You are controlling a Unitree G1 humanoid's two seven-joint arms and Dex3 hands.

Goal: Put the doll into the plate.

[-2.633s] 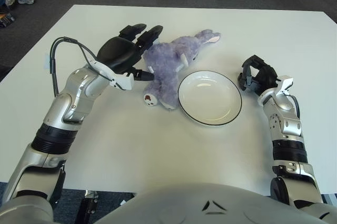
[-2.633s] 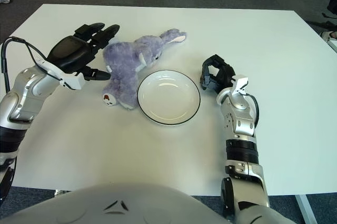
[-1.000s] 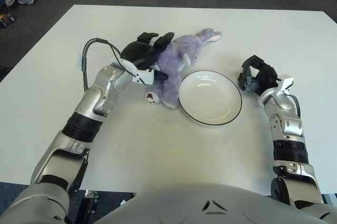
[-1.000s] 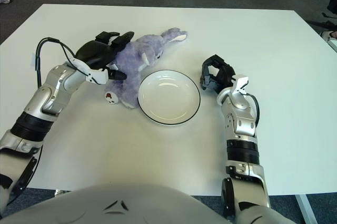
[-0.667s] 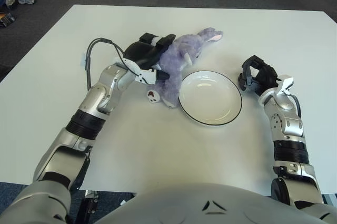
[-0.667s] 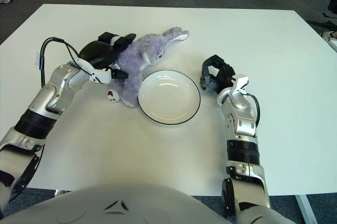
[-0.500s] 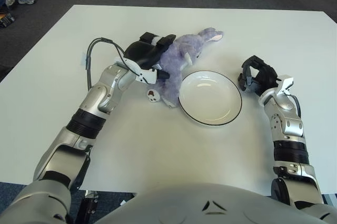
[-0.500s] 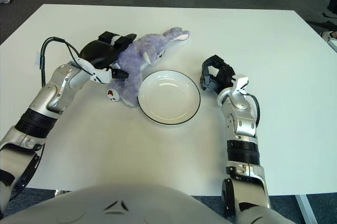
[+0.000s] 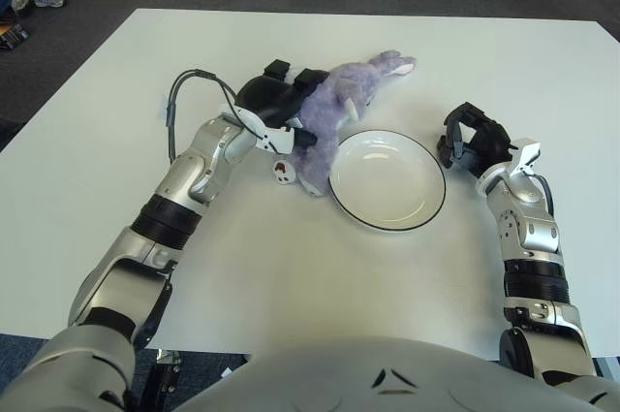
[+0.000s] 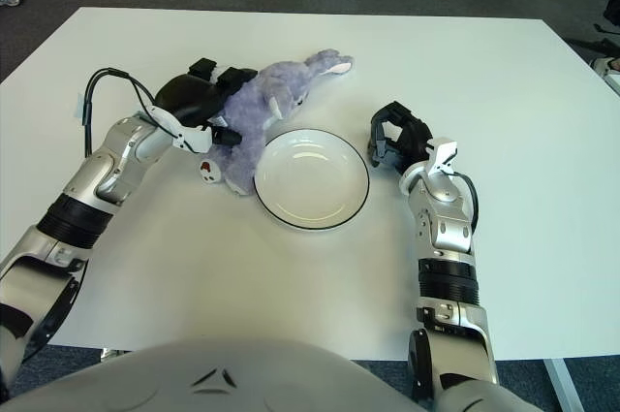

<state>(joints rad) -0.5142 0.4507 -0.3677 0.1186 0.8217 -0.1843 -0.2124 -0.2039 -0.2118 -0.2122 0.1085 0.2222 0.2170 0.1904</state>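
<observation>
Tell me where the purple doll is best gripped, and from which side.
Probably the thick midbody of the doll, approached from the robot's left, where the left robot hand already closes on it. It lies lengthwise beside the plate, along the plate's left side. The right robot hand shows right of the plate.

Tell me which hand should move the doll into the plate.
Left. The left hand already wraps the doll beside the plate; the right hand sits curled on the plate's far side.

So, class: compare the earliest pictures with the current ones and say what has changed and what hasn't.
The left robot hand moved right from beside the doll and closed on its body, nudging it slightly toward the plate. The plate and the right robot hand, curled beside the plate's right edge, stayed put.
</observation>
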